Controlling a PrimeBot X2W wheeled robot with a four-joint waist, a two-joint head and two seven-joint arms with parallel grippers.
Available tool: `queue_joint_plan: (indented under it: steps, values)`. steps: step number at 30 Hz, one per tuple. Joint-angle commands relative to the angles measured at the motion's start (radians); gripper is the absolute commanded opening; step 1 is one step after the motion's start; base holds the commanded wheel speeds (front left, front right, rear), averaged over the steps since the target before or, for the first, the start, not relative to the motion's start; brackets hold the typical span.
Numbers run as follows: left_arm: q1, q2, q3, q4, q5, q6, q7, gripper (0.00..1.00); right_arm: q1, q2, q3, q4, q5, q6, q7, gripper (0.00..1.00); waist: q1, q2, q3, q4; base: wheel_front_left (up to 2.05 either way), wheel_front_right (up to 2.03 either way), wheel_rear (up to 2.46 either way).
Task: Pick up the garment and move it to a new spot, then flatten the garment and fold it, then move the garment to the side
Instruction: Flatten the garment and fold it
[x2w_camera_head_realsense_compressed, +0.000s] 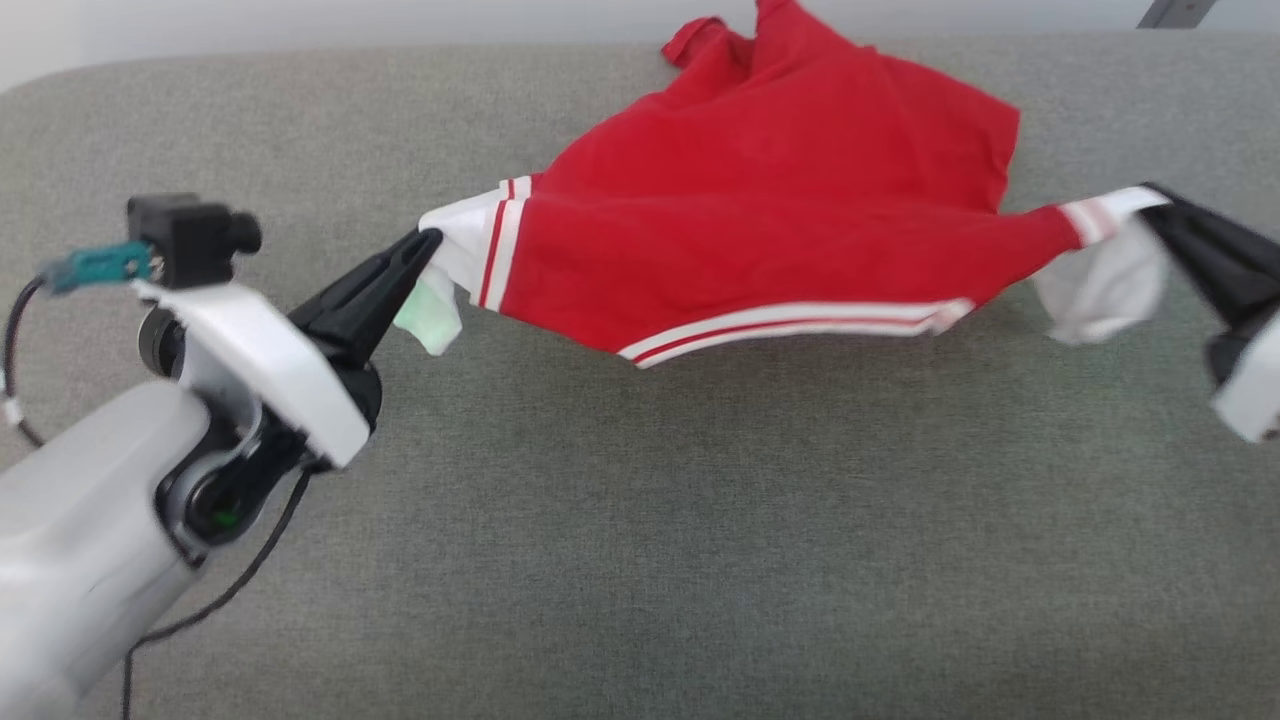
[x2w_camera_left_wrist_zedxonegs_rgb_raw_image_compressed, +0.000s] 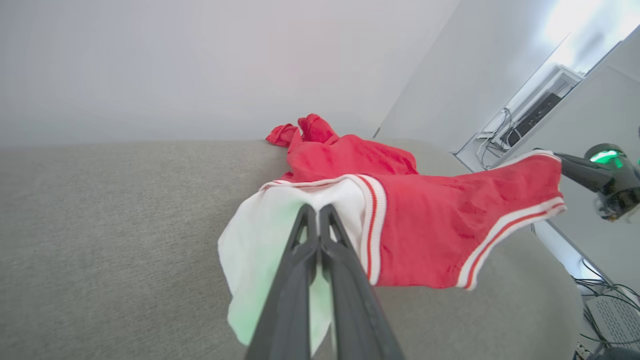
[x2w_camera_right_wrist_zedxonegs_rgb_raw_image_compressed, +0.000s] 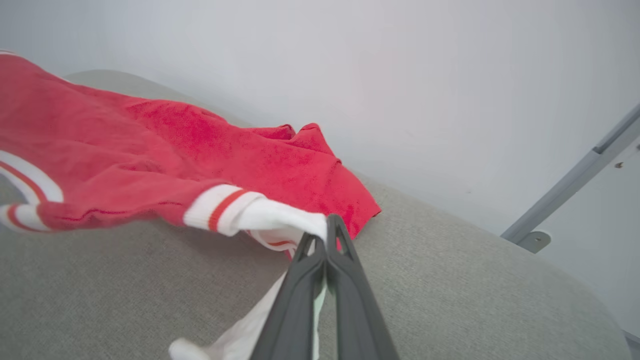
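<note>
Left pincer (x2w_camera_head_realsense_compressed: 425, 245) pinches one sleeve (x2w_camera_head_realsense_compressed: 458, 228) of the shirt (x2w_camera_head_realsense_compressed: 760, 200), right pincer (x2w_camera_head_realsense_compressed: 1152, 192) the other, near the worktop's (x2w_camera_head_realsense_compressed: 700, 520) far edge; left wrist view adds cables (x2w_camera_left_wrist_zedxonegs_rgb_raw_image_compressed: 600, 289).

Looked like a lab or test room: held a grey fabric-covered desk (x2w_camera_head_realsense_compressed: 640, 550) against bare white walls (x2w_camera_left_wrist_zedxonegs_rgb_raw_image_compressed: 200, 65), loose black cables (x2w_camera_left_wrist_zedxonegs_rgb_raw_image_compressed: 605, 292) beside it, a grey metal strut (x2w_camera_right_wrist_zedxonegs_rgb_raw_image_compressed: 575, 200).
</note>
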Motion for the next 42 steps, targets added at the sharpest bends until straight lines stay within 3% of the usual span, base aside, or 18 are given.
queue_joint_plan:
  steps: [1,6,9,12,15,21,22,25,28,33,38,42]
  values:
    - [0.029,0.027,0.013,-0.051,-0.004,0.003,-0.024,0.0,0.041,-0.017,-0.043,-0.017,0.01,-0.002,-0.022,0.0,0.0,0.0,-0.013,-0.006,0.0,0.0,0.0]
    - [0.096,0.111,0.082,-0.231,-0.023,0.006,-0.065,0.0,0.166,-0.071,-0.217,-0.095,0.017,-0.002,-0.053,0.0,0.0,0.0,-0.013,-0.01,0.0,0.0,0.0]
    - [0.078,0.113,0.114,-0.259,0.01,0.033,-0.069,0.0,0.2,-0.049,-0.312,-0.125,0.015,-0.002,-0.03,0.0,0.0,0.0,-0.006,-0.014,0.0,0.0,0.0]
    - [0.014,0.064,0.132,-0.187,0.026,0.05,-0.063,0.0,0.165,0.042,-0.362,-0.125,0.027,-0.001,0.014,0.0,0.0,0.0,0.007,-0.021,0.0,0.0,0.0]
    - [-0.096,-0.022,0.163,-0.049,0.012,0.046,-0.045,0.0,0.059,0.138,-0.404,-0.04,0.027,-0.002,0.055,0.0,0.0,0.0,0.038,-0.028,0.0,0.0,0.0]
    - [-0.397,-0.189,0.241,0.3,0.026,0.074,-0.031,0.0,-0.295,0.351,-0.501,0.228,-0.012,-0.001,0.075,0.0,0.0,0.0,0.14,-0.048,0.0,0.0,0.0]
    - [-0.505,-0.235,0.262,0.396,0.035,0.09,-0.041,0.0,-0.427,0.404,-0.542,0.328,-0.035,-0.002,0.056,0.0,0.0,0.0,0.173,-0.05,0.0,0.0,0.0]
    - [-0.652,-0.277,0.301,0.518,0.068,0.102,-0.062,0.0,-0.611,0.483,-0.614,0.473,-0.045,-0.002,0.009,0.0,0.0,0.0,0.212,-0.055,0.0,0.0,0.0]
    - [-0.775,-0.311,0.342,0.61,0.114,0.111,-0.074,0.0,-0.772,0.53,-0.653,0.601,-0.09,-0.002,-0.047,0.0,0.0,0.0,0.237,-0.06,0.0,0.0,0.0]
    - [-0.897,-0.343,0.554,0.635,0.247,0.097,-0.074,0.0,-0.953,0.555,-0.679,0.723,-0.163,-0.003,-0.124,0.0,0.0,0.0,0.265,-0.056,0.0,0.0,0.0]
    - [-0.847,-0.394,0.621,0.667,0.32,0.048,-0.075,0.0,-0.966,0.562,-0.643,0.741,-0.198,-0.002,-0.139,0.0,0.0,0.0,0.259,-0.04,0.0,0.0,0.0]
    - [-0.733,-0.422,0.642,0.716,0.313,0.01,-0.075,0.0,-0.864,0.577,-0.576,0.698,-0.157,-0.002,-0.118,0.0,0.0,0.0,0.252,-0.034,0.0,0.0,0.0]
